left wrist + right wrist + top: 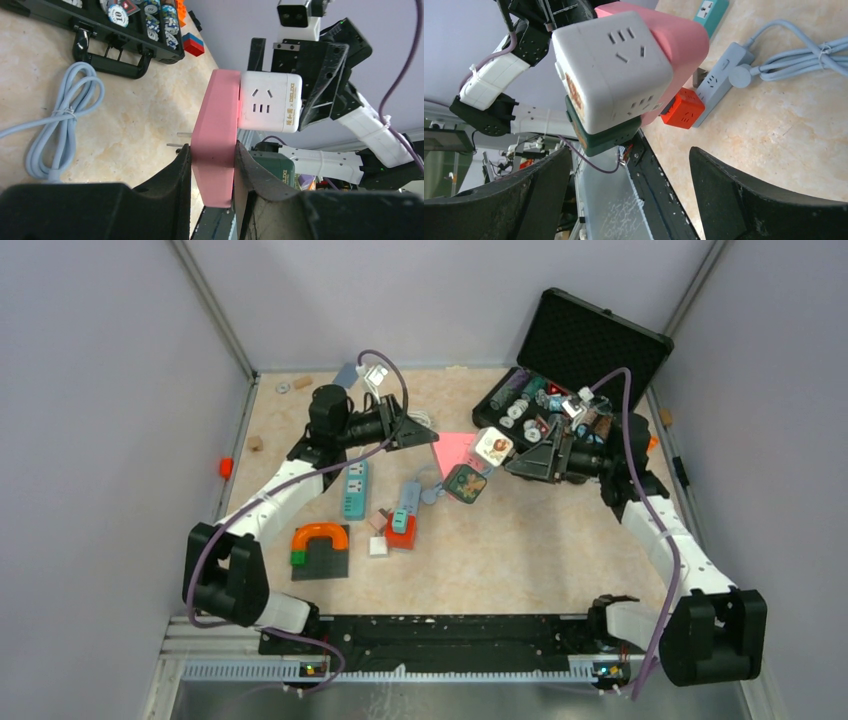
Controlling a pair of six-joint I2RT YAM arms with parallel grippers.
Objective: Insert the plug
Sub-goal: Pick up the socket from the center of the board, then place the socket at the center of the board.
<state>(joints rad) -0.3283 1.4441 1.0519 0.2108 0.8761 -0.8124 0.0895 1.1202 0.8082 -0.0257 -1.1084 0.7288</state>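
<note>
Left fingers (172, 180): mine, clamped on the two broad faces of the pink adapter (217, 125), near its lower end; its upper end stands free above them.
Pink adapter: held off the counter (500, 550), between my two arms, just in front of the black case (590, 340).
Prongs (182, 134): two metal blades stick out of the adapter's face on the counter side, bare.
White cube (609, 75): its back sits flush against the adapter's other face, at the upper edge, with socket faces showing on the sides I can see.
Green cube (604, 135): beside the white cube, with a gap between them. I cannot tell what holds it up.
Right fingers (539, 185): mine, spread wide, one on each side of the white cube and short of it, touching nothing.
Room below: pale counter shows under the held things, bounded by the grey power strip (719, 80), the red cube (681, 109) against it and the coiled grey cable (60, 125).
Room to my left: a teal power strip (355, 488) lies beside my left arm.
Near edge: the dark rail (654, 185) runs along the counter's front.
</note>
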